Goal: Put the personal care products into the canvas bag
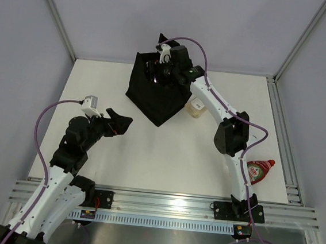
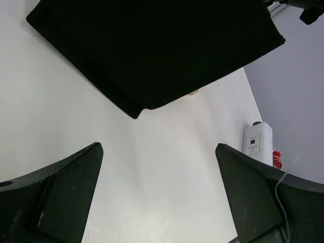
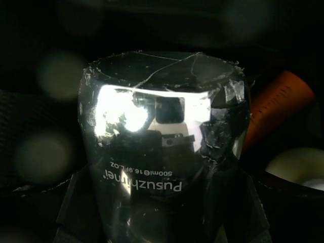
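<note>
The black canvas bag (image 1: 154, 95) stands at the back centre of the table, and its side fills the top of the left wrist view (image 2: 152, 45). My right gripper (image 1: 161, 69) reaches down into the bag's mouth. It is shut on the shiny silver bottle (image 3: 162, 136), fingers (image 3: 76, 205) on either side. Inside the bag lie an orange bottle (image 3: 276, 101) and a pale rounded bottle part (image 3: 298, 169). A pale amber bottle with a white label lies just right of the bag. The red bottle with a green label (image 1: 259, 170) lies at the right front. My left gripper (image 1: 121, 122) is open and empty, left front of the bag.
The right arm's black elbow (image 1: 231, 134) hangs between the bag and the red bottle. A metal rail (image 1: 282, 139) runs along the table's right edge. Grey walls close the back and sides. The peach pump bottle is out of view.
</note>
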### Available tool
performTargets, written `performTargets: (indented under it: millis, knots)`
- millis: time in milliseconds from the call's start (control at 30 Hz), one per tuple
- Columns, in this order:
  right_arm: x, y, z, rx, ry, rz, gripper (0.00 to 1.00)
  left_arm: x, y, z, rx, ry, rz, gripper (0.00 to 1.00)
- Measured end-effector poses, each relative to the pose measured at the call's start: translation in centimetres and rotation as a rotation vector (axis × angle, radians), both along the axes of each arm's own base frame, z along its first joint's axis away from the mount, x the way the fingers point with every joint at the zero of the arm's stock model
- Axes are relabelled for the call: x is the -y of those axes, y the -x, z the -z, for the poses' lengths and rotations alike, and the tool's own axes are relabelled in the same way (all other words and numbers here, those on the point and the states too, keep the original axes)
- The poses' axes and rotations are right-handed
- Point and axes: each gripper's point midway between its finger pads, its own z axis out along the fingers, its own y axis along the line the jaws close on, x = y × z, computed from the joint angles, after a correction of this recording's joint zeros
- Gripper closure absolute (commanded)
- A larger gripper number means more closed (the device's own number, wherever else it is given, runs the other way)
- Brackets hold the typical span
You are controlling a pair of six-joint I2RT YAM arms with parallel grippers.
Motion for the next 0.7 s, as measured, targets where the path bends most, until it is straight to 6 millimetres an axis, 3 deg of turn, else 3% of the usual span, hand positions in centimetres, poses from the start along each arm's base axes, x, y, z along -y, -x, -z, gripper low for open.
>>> performTargets:
  millis: [133,167,400,567,700]
  knots:
    - [-0.7,1.0,0.7,0.040,0.003,-0.134,0.47,0.0,0.1,0.4,-0.014,-0.005,-0.001,0.01]
    - [-0.9,1.1,1.0,0.050,0.006,-0.161,0.32,0.0,0.1,0.5,-0.016,-0.006,-0.001,0.01]
    - [-2.2,1.3,2.7,0.121,0.040,-0.272,0.01,-0.1,0.1,0.6,-0.014,-0.017,-0.002,0.01]
    - [-2.1,1.0,1.8,0.212,0.065,-0.320,0.01,-0.1,0.1,0.5,-0.007,-0.022,0.005,0.01]
    - [-2.0,1.4,-0.3,0.279,0.053,-0.365,0.01,0.5,0.2,0.0,0.024,-0.027,0.052,0.01]
